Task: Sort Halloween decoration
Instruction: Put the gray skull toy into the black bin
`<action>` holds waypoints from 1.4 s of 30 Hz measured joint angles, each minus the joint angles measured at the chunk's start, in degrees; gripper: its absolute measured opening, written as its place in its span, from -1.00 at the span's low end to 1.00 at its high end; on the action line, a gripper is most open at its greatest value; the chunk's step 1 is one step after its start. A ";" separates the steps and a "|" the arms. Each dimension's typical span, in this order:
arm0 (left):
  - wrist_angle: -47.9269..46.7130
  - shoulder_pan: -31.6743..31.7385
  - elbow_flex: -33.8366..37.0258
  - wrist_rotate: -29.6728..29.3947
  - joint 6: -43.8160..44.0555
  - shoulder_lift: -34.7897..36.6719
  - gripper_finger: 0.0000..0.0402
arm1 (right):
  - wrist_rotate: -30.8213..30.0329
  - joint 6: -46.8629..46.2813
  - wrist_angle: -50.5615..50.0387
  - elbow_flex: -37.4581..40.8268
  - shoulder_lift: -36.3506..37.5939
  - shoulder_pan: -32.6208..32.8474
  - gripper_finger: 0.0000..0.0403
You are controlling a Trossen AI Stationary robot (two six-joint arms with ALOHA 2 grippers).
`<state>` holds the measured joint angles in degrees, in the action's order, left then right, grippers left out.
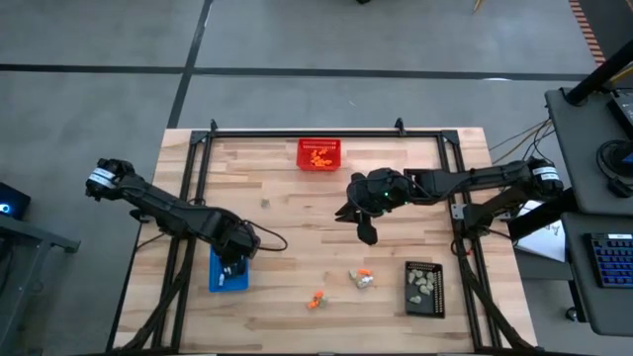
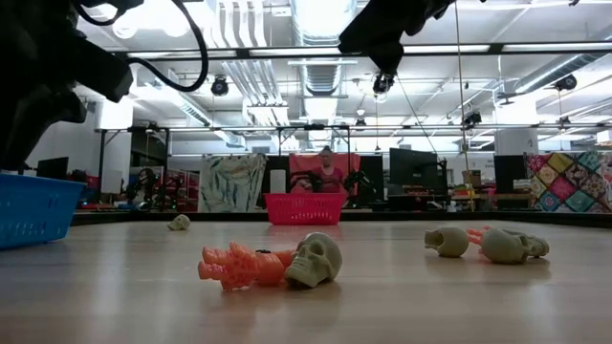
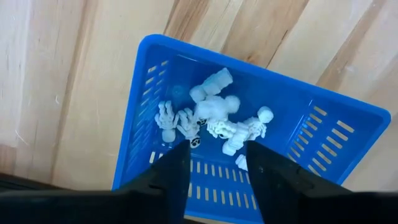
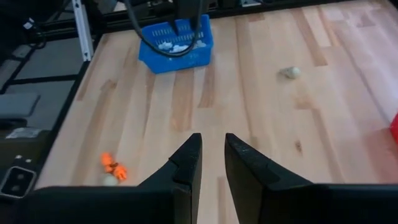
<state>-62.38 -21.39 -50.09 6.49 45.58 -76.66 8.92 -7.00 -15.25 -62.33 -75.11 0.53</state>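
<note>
Orange trinket (image 2: 239, 265) and skull (image 2: 316, 259) unsorted near table's front edge; white ones in blue tray (image 3: 155, 74); left gripper (image 3: 217, 158) spread above, right gripper (image 4: 211, 155) nearly closed, empty.

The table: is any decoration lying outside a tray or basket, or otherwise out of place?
Yes. One pale skull lies alone on the bare wood, apart from the rest. An orange figure and a small mixed cluster also lie loose near the front edge, between the blue tray and the black tray. Nothing looks damaged.
</note>
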 joint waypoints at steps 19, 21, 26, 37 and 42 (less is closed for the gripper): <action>2.81 2.06 -10.97 -23.99 -10.96 0.00 -0.29 | -0.17 -2.38 -0.80 0.46 0.00 9.26 -0.70; 4.54 3.25 -11.15 -24.99 -13.02 0.00 -0.29 | -0.54 -2.44 -1.10 0.51 0.00 10.29 -0.70; 9.25 7.47 -10.95 -25.21 -18.83 0.00 -0.33 | -4.44 -4.07 -2.96 0.73 0.00 12.76 -0.71; 11.21 23.46 -8.71 -25.23 -20.92 0.00 -0.42 | -14.66 -6.09 -3.33 1.96 0.00 15.75 -0.71; 14.98 29.47 -4.01 -25.24 -18.78 0.00 -0.43 | -16.65 -6.10 -3.27 2.57 0.00 15.74 -0.70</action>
<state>-47.40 8.08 -54.10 -18.75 26.81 -76.66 -7.73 -13.10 -18.52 -59.75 -75.11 16.27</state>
